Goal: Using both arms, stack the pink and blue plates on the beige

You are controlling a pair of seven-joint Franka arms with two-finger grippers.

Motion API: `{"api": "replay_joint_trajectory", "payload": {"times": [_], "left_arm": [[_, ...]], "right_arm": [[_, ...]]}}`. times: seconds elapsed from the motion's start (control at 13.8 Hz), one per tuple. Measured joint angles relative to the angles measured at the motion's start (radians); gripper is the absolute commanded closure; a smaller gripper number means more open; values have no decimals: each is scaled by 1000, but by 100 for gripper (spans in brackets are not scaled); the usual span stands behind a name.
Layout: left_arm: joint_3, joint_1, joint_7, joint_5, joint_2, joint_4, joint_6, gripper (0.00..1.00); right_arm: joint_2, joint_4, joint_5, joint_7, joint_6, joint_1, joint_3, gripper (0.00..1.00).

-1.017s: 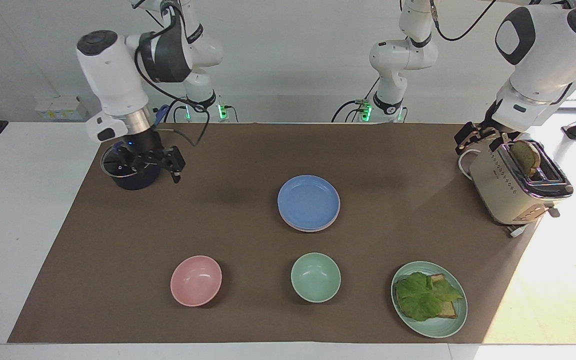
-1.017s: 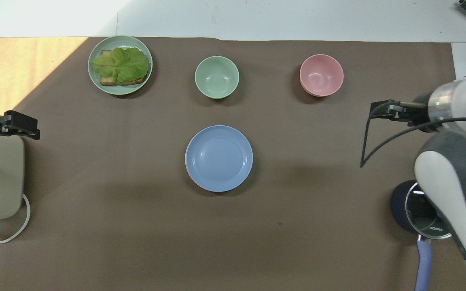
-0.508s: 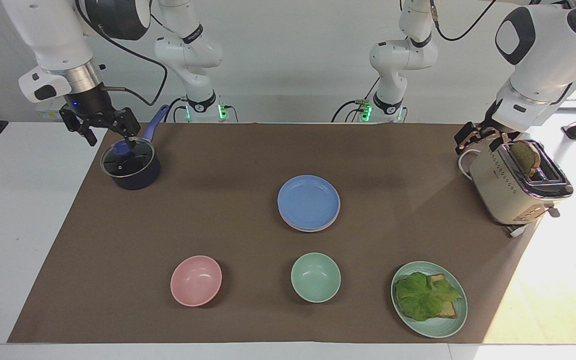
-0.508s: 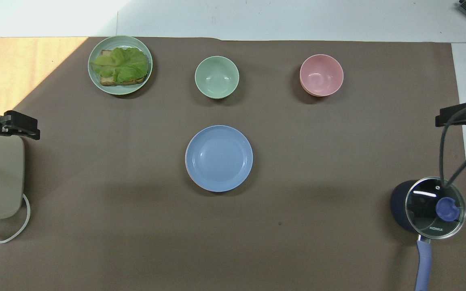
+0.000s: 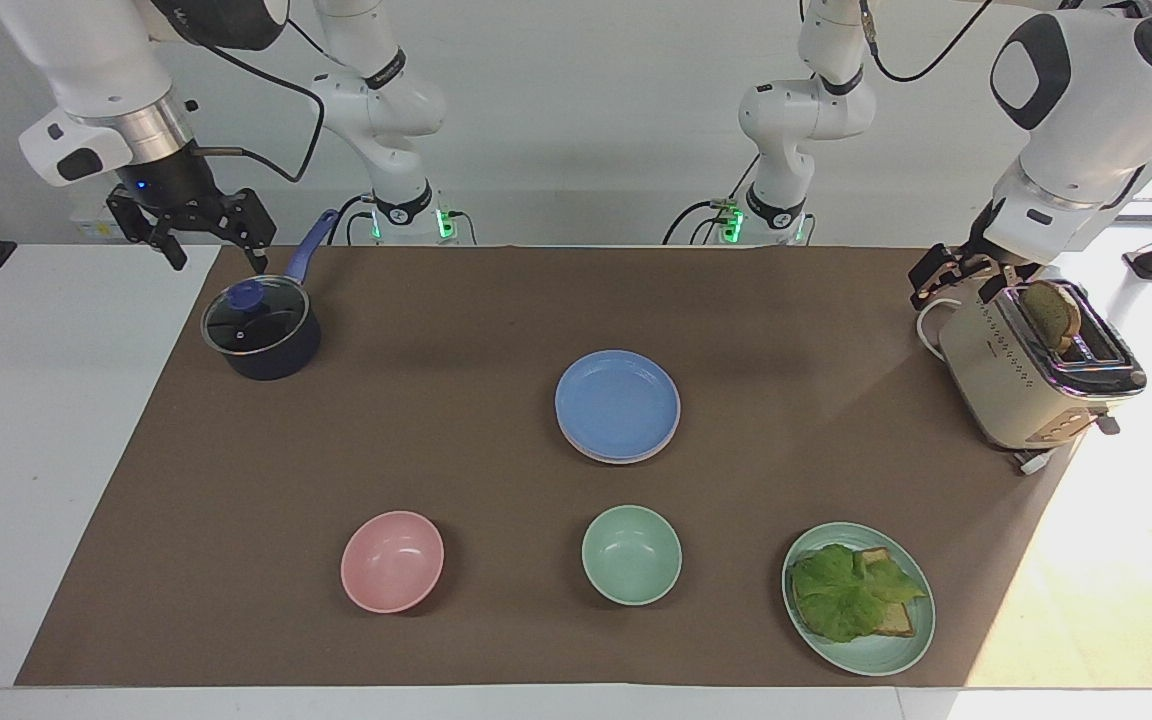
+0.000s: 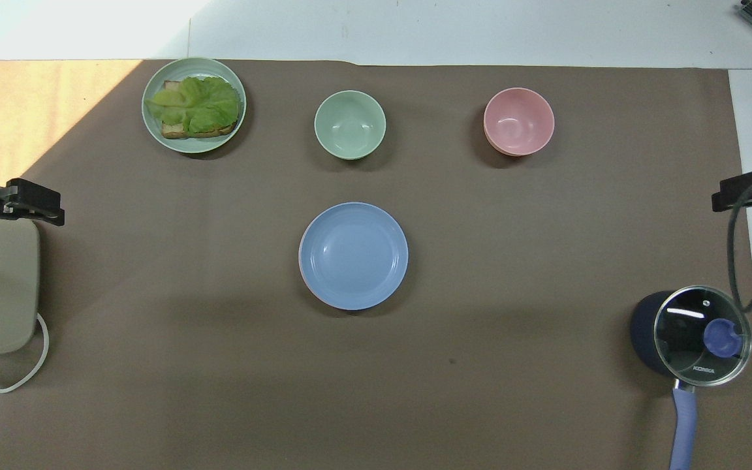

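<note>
At mid-table the blue plate (image 5: 617,403) tops the stack, which looks finished; left pincer (image 5: 941,275) and right pincer (image 5: 204,238) hang apart, empty.

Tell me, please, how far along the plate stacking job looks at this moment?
It looks finished: the round matte blue plate tops a stack at mid-table, with a pale rim, probably the pink plate, peeking out beneath; the beige one cannot be made out. Nothing is in hand: the open right gripper hangs above the lidded dark blue saucepan, the open left gripper beside the cream toaster. Nothing appears left.
</note>
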Motion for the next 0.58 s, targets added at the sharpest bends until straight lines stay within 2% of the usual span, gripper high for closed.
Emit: {"api": "replay_joint_trajectory", "payload": {"times": [0.29,0.58], "left_arm": [[0,0,0,0,0,0,0,0],[0,0,0,0,0,0,0,0]], "right_arm": [[-18,-47,3,45,10,8,7,0],[-54,-101,5,123,13,61,10,0]]}}
